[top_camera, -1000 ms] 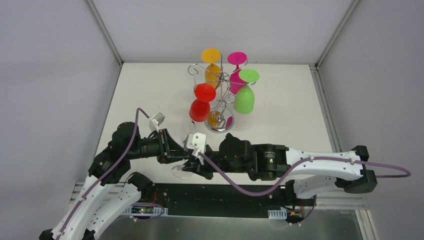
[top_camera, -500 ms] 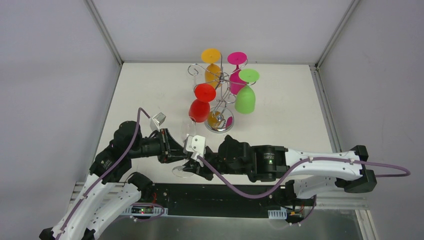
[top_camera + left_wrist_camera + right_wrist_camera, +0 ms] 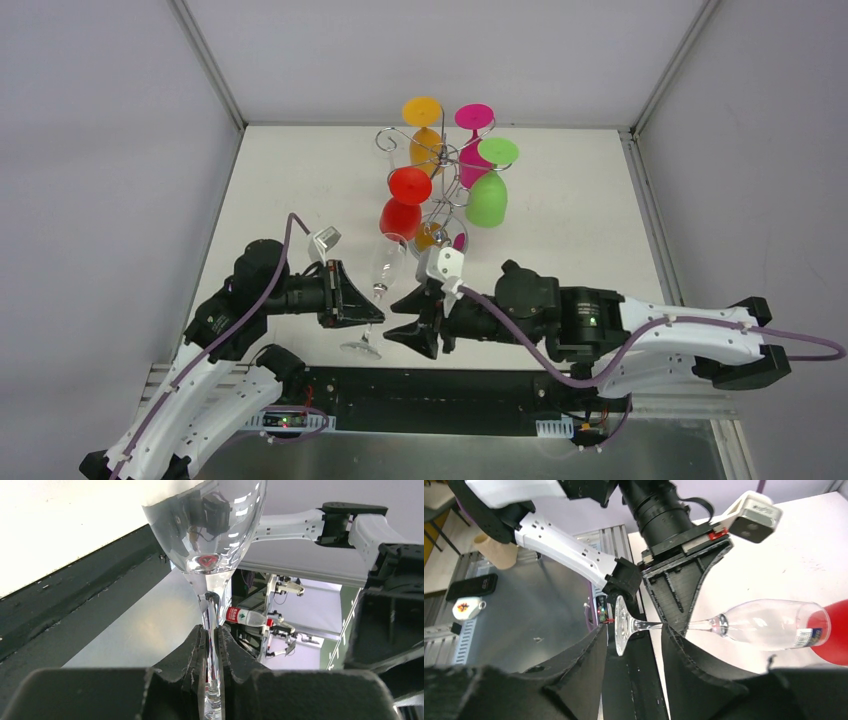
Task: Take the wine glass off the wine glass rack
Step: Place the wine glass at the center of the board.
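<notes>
A clear wine glass (image 3: 387, 265) is off the rack, tilted, with its foot (image 3: 360, 348) towards the near edge. My left gripper (image 3: 362, 310) is shut on its stem; in the left wrist view the stem (image 3: 212, 605) runs between the pinched fingers (image 3: 197, 645), below the bowl (image 3: 210, 525). My right gripper (image 3: 392, 320) is open and empty just right of the glass. In the right wrist view its gripper (image 3: 634, 635) stands spread in front of the glass foot (image 3: 620, 630) without touching it. The silver wire wine glass rack (image 3: 441, 165) stands behind.
Orange (image 3: 424, 130), magenta (image 3: 472, 145), green (image 3: 490, 195) and red (image 3: 402, 210) glasses hang upside down on the rack over its chrome base (image 3: 438, 245). The red glass (image 3: 831, 635) is close to the clear bowl's rim. Grey walls enclose the white table (image 3: 580, 220).
My right gripper has opened, let go of the clear glass and drawn back to the right. The left gripper keeps the stem, and the glass bowl has swung a little to the right.
</notes>
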Robot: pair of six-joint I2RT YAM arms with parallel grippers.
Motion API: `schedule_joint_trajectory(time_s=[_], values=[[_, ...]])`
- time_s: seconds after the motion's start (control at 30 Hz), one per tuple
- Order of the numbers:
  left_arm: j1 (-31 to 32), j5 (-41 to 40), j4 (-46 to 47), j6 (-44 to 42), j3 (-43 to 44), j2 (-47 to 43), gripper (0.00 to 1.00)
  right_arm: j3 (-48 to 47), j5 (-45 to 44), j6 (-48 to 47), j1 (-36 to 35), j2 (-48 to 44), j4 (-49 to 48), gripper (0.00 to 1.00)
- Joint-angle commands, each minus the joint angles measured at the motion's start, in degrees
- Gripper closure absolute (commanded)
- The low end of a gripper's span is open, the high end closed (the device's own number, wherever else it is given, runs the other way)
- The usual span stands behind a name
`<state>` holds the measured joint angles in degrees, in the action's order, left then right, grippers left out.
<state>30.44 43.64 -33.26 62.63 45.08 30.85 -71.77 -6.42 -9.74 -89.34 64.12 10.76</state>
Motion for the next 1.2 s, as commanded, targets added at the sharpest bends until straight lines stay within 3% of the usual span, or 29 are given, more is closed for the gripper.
schedule_joint_trajectory(time_s=[0.0, 0.2, 0.33, 0.77, 1.0, 1.17], values=[[0.45, 4.92, 3.48, -3.97, 0.6, 0.04, 1.0, -2.46, -6.52, 5.24, 0.03, -2.89, 2.15, 0.53], [0.44, 8.9, 3.46, -9.24, 1.07, 0.45, 1.0, -9.87, -13.89, 13.74, 1.15, -0.53, 15.06, 0.53], [0.48, 11.69, 3.44, -12.08, 0.89, 0.79, 1.0, -12.69, -12.73, 20.69, 5.57, -0.33, 20.05, 0.52], [0.45, 17.61, 3.5, -22.78, 2.44, -3.34, 1.0, -14.2, 15.04, 31.78, 26.51, -1.57, 24.65, 0.49], [0.45, 23.04, 3.81, -25.24, 4.57, -4.81, 1.0, -13.7, 31.01, 34.7, 32.35, -0.17, 21.04, 0.49], [0.47, 26.19, 3.83, -26.01, 4.22, -4.96, 1.0, -14.28, 35.29, 34.88, 33.56, 1.19, 19.63, 0.49]])
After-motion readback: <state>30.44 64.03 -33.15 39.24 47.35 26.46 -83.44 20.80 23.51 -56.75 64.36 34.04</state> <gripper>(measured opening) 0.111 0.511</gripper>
